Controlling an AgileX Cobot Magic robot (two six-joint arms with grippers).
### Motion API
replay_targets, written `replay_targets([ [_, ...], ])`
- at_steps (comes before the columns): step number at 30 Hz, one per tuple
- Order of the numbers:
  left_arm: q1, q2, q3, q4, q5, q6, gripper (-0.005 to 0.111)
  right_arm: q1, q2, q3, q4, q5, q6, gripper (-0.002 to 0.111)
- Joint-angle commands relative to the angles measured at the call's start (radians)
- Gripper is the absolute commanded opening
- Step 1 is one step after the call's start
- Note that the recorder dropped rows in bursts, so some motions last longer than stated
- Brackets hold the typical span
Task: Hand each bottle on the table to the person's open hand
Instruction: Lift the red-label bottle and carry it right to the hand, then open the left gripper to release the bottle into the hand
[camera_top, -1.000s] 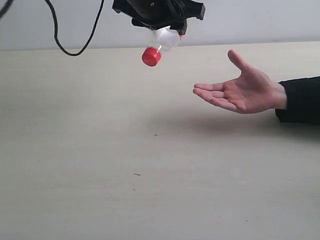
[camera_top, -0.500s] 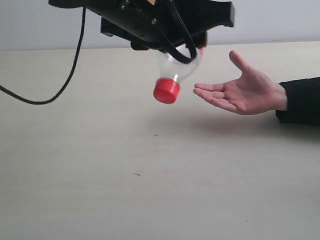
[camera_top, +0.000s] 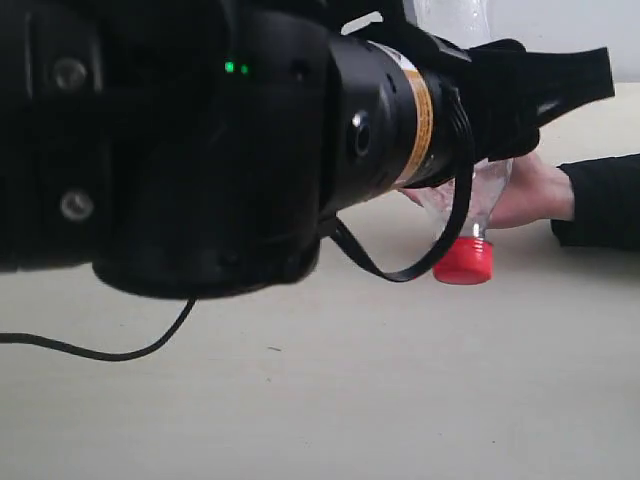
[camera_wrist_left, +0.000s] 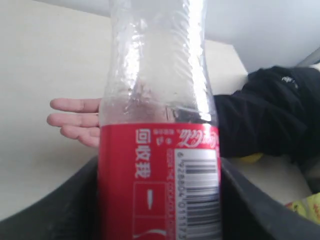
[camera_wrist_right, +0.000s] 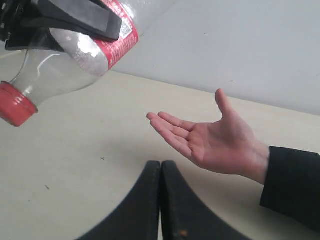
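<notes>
Bottle (camera_wrist_left: 157, 100) apparently within left gripper (camera_wrist_left: 159, 205)

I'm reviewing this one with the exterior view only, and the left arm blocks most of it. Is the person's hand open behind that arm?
Observer: Yes. The right wrist view shows the hand palm up and empty.
Operator: Is the bottle touching it?
Observer: No. In that view the bottle hangs apart from the palm, with its cap tilted downward.
Operator: Which bottle is it?
Observer: The left wrist view shows a red label with a barcode. The left gripper holds it with a dark finger on each side.
</notes>
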Motion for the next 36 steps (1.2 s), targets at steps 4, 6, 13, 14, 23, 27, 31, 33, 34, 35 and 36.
replay_targets([
  [4,-0.006,0.073,0.012,0.148,-0.008,-0.197,0.0,0.001,-0.003,0.003,0.0,-0.013,-0.004,0.0],
  [6,-0.002,0.115,-0.003,0.148,-0.016,-0.197,0.0,0.001,-0.003,0.003,0.0,-0.013,-0.004,0.0],
  [13,0.008,0.276,-0.145,0.15,-0.008,-0.197,0.0,0.001,-0.003,0.003,0.0,-0.013,-0.004,0.0],
  [14,0.01,0.295,-0.171,0.15,0.006,-0.197,0.0,0.001,-0.003,0.003,0.0,-0.013,-0.004,0.0],
  [23,0.082,0.434,-0.305,0.133,-0.058,-0.197,0.0,0.001,-0.003,0.003,0.0,-0.013,-0.004,0.0],
  [27,0.107,0.478,-0.321,0.125,-0.066,-0.197,0.0,0.001,-0.003,0.003,0.0,-0.013,-0.004,0.0],
  [31,0.135,0.522,-0.344,0.118,-0.141,-0.197,0.0,0.001,-0.003,0.003,0.0,-0.013,-0.004,0.0],
  [33,0.137,0.542,-0.36,0.109,-0.16,-0.197,0.0,0.001,-0.003,0.003,0.0,-0.013,-0.004,0.0],
  [34,0.137,0.552,-0.371,0.096,-0.16,-0.197,0.0,0.001,-0.003,0.003,0.0,-0.013,-0.004,0.0],
  [35,0.137,0.561,-0.376,0.082,-0.16,-0.197,0.0,0.001,-0.003,0.003,0.0,-0.013,-0.004,0.0],
  [36,0.137,0.57,-0.383,0.076,-0.162,-0.197,0.0,0.001,-0.003,0.003,0.0,-0.013,-0.004,0.0],
])
